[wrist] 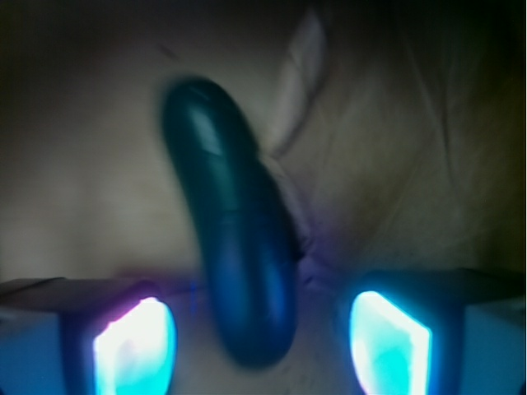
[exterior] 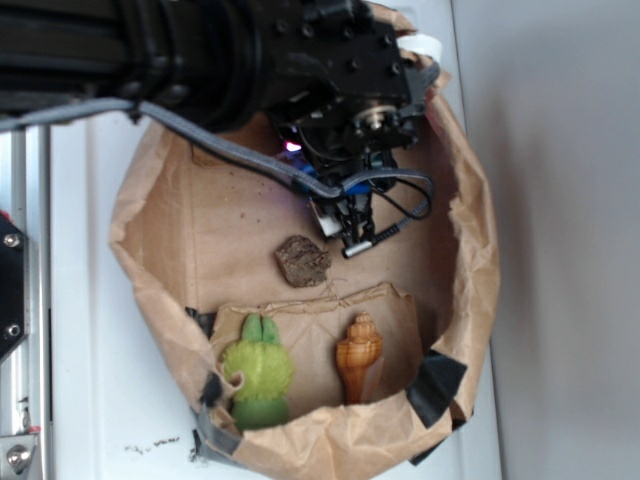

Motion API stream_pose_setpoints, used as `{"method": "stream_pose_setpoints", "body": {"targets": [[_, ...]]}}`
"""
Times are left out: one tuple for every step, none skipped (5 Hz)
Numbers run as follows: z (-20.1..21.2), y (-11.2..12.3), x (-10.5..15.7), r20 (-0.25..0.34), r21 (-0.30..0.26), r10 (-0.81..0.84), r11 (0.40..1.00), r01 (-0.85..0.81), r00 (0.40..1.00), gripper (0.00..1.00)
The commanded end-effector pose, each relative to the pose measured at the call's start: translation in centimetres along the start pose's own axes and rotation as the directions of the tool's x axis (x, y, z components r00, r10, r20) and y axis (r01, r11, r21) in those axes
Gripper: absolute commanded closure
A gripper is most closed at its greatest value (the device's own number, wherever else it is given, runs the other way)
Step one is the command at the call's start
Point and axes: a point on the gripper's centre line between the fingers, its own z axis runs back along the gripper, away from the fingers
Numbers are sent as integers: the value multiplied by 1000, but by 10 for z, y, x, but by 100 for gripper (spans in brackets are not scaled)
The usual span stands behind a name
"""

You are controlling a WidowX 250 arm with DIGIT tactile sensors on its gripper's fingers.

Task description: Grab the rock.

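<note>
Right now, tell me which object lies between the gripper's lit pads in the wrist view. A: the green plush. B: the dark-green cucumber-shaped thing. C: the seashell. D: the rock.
B: in the wrist view the smooth dark-green cucumber-shaped thing runs down between the two glowing pads, while the exterior view shows the rock lying apart from the gripper, untouched.

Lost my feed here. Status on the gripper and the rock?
Gripper open, empty, hovering beside the rock, not touching. Rock loose on the paper lining. Wrist view shows a dark-green cucumber-shaped thing between the fingers, not the rock.
</note>
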Motion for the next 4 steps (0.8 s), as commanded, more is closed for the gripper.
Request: {"method": "stream_pose_setpoints", "body": {"targets": [[75,-2,-28,92,-158,-40,986,54,995,0],[90,-7,-34,103,-190,-56,979,75,993,0],[82,-14,-37,105,-166,-83,981,100,991,0],[65,-19,-28,100,-129,-83,987,95,992,0]]}}
